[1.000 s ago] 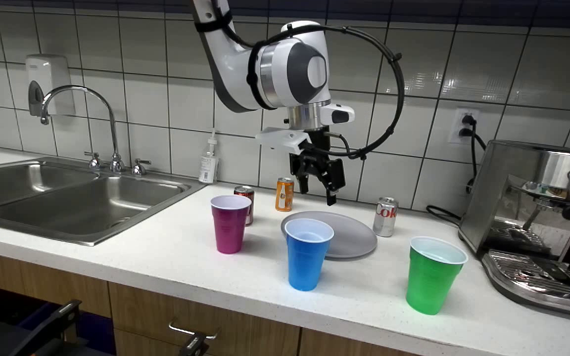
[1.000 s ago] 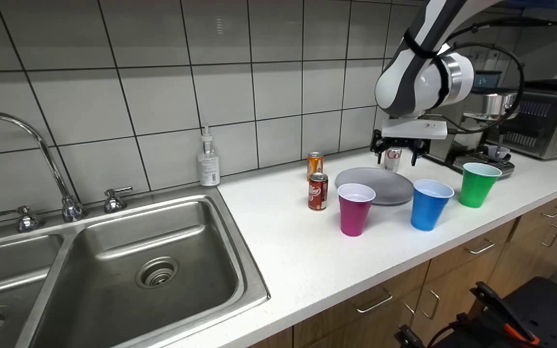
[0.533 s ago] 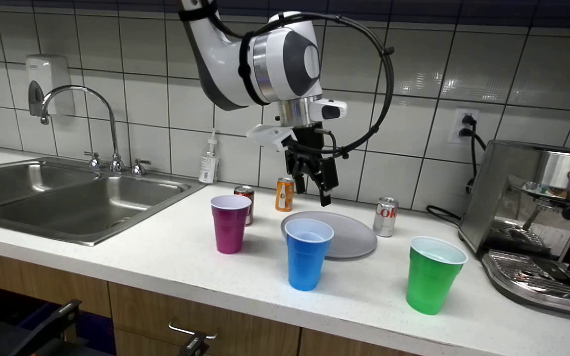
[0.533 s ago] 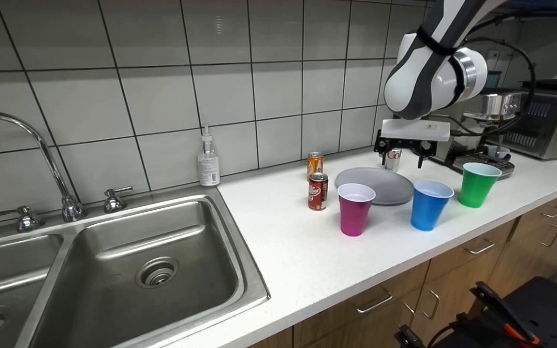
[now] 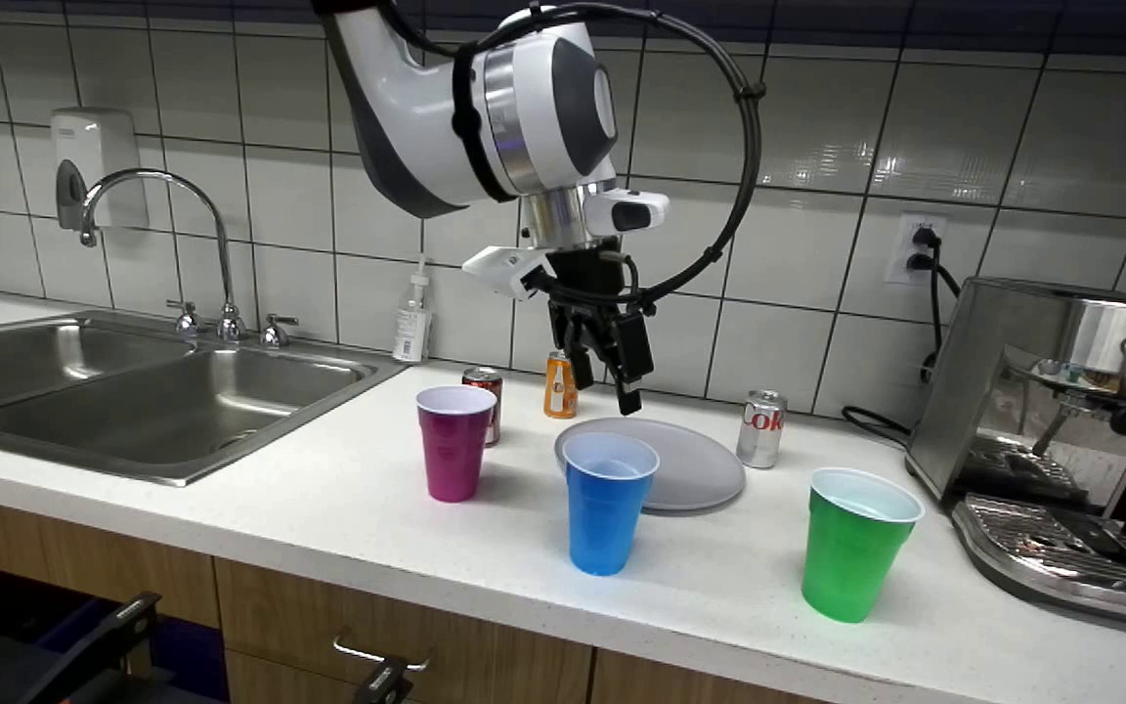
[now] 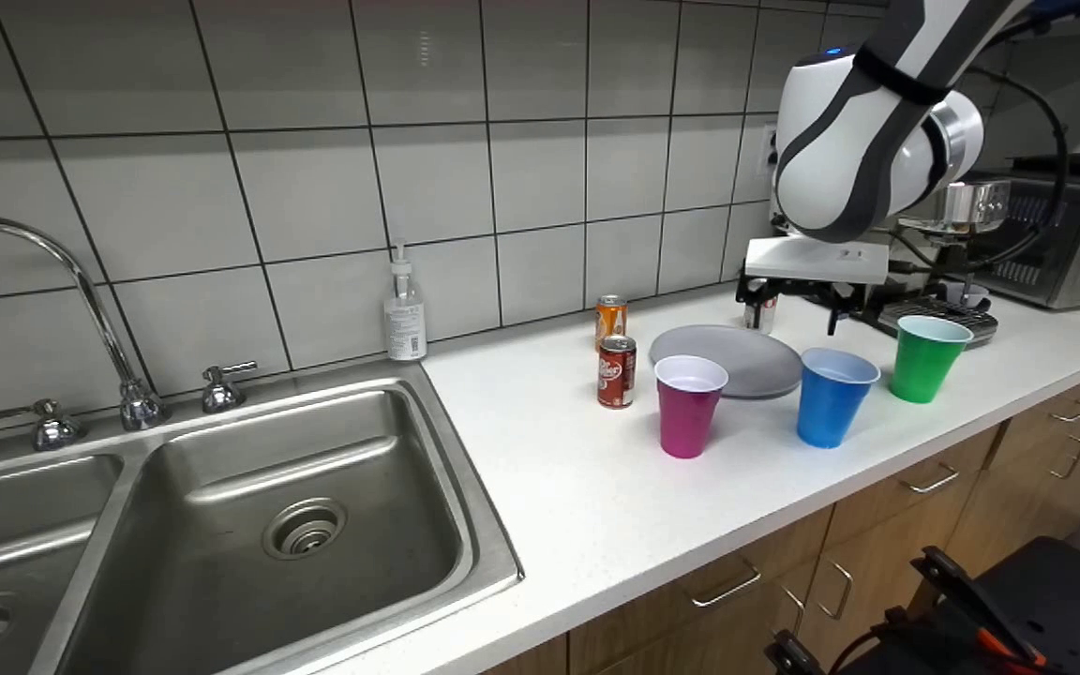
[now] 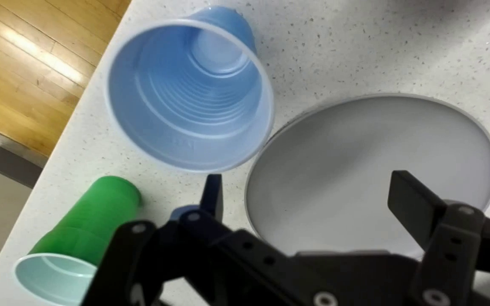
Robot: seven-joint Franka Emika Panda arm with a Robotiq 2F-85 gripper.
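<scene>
From where I stand, the claw point(image 7: 309, 193) hangs above the gray plate point(image 7: 347, 170) with its jaws spread wide apart, nothing gripped and nothing touched. The gray plate lies flat on the counter point(image 5: 358, 489), and no object shows on the part of it I can see. The blue cup point(image 7: 189, 97) is close by too, upright between the gray plate and the counter's front edge, its base apart from the plate.

2 more cups flank it on the front-edge side: the purple cup point(image 5: 454, 445) toward the sink point(image 6: 487, 530), the green cup point(image 5: 858, 548) toward the coffee machine point(image 5: 1042, 391). 3 cans stand nearer the back edge: the orange can point(image 5: 560, 386) by the tiled wall point(image 5: 807, 254), the dark red can point(image 6: 616, 372) near the purple cup, and the silver can point(image 5: 761, 430) just beside the gray plate.

I'd judge the work early: no grip is made, and all 3 cups and 3 cans stand separate on the counter. None is tipped over or nested in another. I see no finished step; taking hold of anything is, in my view, yet to be done.
</scene>
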